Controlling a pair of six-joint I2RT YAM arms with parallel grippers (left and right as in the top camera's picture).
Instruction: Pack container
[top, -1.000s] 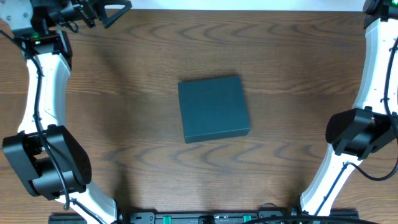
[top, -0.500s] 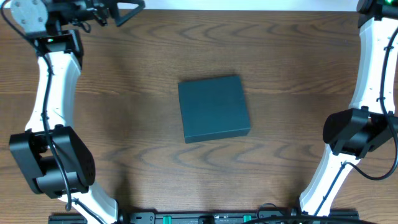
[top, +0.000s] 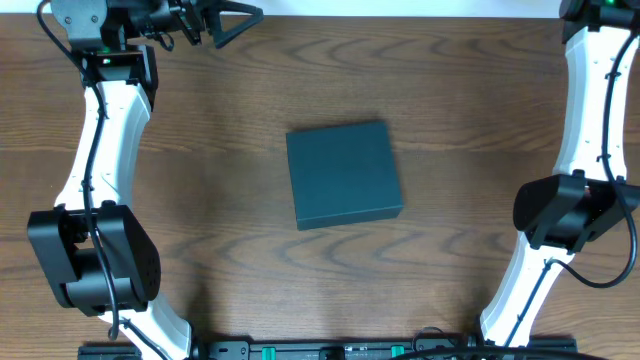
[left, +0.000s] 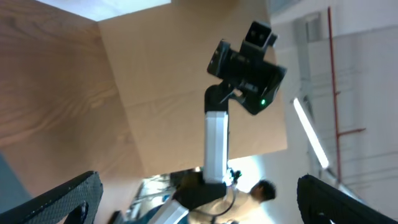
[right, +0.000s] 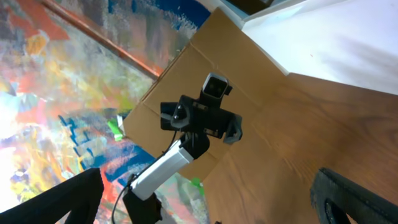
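The container (top: 344, 175) sat closed at the middle of the table (top: 200, 200). The left gripper (top: 236, 22) hung open by the far left corner, seemingly nearer. The right gripper (right: 208, 198), also open, was beyond the far right corner.

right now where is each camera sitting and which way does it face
overhead: above the table, looking down at the container, both arms at the sides
left wrist: faces across at the right arm, left gripper's open fingers in the bottom corners
right wrist: faces across at the left arm, right gripper's open fingers likewise
shared: overhead and left wrist both show the right arm
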